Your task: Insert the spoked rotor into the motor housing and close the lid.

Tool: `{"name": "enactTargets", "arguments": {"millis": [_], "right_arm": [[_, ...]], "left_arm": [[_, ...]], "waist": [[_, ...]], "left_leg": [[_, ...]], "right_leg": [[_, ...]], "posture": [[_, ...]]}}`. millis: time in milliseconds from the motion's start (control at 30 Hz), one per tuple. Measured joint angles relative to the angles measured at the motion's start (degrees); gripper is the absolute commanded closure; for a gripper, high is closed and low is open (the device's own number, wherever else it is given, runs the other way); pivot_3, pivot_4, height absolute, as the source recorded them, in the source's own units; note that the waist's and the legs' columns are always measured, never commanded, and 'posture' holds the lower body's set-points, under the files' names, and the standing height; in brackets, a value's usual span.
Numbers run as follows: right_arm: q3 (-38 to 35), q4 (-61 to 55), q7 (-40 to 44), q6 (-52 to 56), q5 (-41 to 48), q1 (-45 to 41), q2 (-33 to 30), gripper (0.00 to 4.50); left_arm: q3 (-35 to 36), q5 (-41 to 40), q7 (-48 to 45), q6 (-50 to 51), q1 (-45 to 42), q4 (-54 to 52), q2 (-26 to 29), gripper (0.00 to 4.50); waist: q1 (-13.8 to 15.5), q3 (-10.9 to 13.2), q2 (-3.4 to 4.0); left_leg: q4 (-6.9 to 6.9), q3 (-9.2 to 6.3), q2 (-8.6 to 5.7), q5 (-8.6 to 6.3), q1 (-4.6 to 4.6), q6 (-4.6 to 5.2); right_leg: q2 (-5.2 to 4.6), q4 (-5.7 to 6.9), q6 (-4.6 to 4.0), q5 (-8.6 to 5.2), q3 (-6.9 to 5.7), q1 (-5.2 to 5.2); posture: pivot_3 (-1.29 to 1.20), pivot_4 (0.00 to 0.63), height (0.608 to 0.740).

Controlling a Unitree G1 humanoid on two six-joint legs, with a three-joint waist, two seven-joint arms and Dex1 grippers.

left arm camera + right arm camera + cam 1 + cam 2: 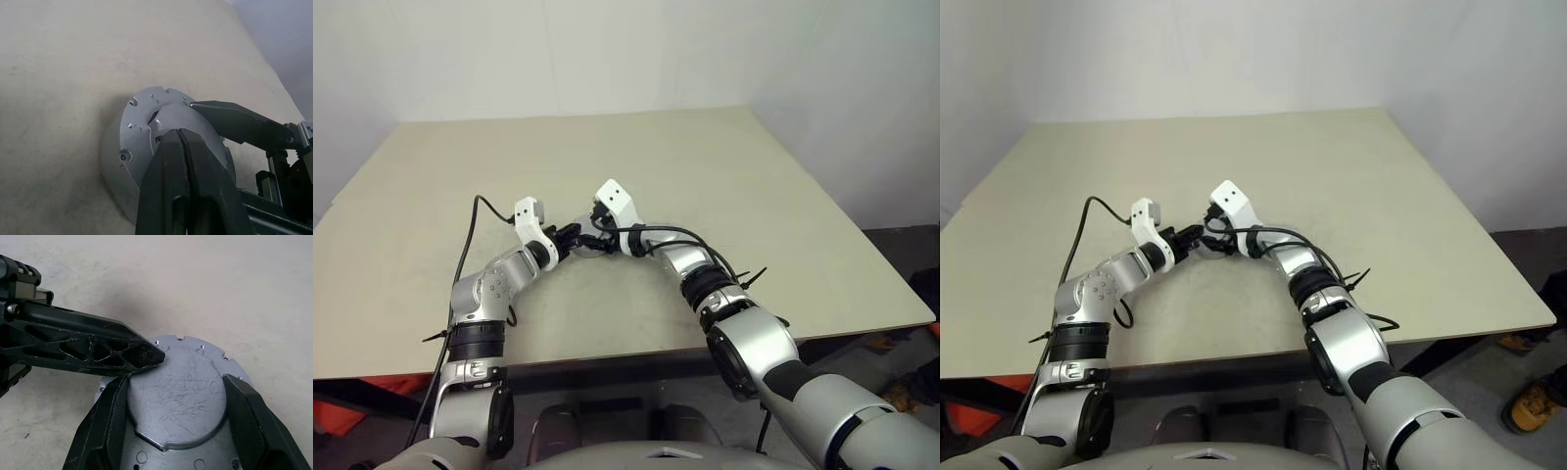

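The motor housing (128,147) is a round silver-grey body lying on the beige table (724,176), with a notched, holed flange (215,351). A smooth, scratched round lid (181,401) sits on top of it. My right gripper (177,381) straddles the lid, one finger pressed against each side of its edge. My left gripper (179,133) is shut, its joined tips resting on the lid's rim beside the right gripper's finger (234,122). Both grippers meet over the housing at the table's middle (582,243). The spoked rotor is hidden.
The table's front edge (636,357) runs just under my forearms, and its right edge (862,245) drops to the floor. Black cables (470,235) loop off both wrists. A white wall stands behind the table.
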Motion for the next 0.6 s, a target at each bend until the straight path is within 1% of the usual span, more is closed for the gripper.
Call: {"name": "enactTargets", "arguments": {"millis": [267, 433, 600], "right_arm": [[-0.2, -0.6, 0.1, 1.2, 0.1, 0.0, 0.0, 1.58], [-0.2, -1.2, 0.4, 1.7, 0.0, 0.1, 0.0, 1.58], [-0.2, -1.3, 0.7, 1.8, 0.0, 0.1, 0.0, 1.58]], "left_arm": [[0.5, 0.0, 2.6, 1.0, -0.1, -0.9, -0.6, 4.47], [1.4, 0.0, 3.6, 1.9, 0.9, -1.6, -0.5, 4.47], [2.7, -1.4, 3.6, 3.9, 2.6, -4.1, 0.0, 4.47]], "waist": [[0.0, 0.0, 0.01], [0.0, 0.0, 0.00], [-0.1, 0.0, 0.01]], "left_leg": [[-0.11, -0.01, 0.00, 0.00, 0.01, 0.00], [-0.67, 0.00, -0.01, 0.05, 0.01, -0.08], [-0.86, 0.01, 0.00, 0.08, 0.00, -0.13]], "right_leg": [[-0.01, -0.13, 0.02, -0.01, 0.00, 0.01], [-0.01, -0.58, 0.03, -0.01, 0.00, 0.04], [0.00, -0.61, 0.03, 0.00, -0.01, 0.08]], "posture": [[0.00, 0.000, 0.740], [0.00, 0.000, 0.740], [0.00, 0.000, 0.740]]}}
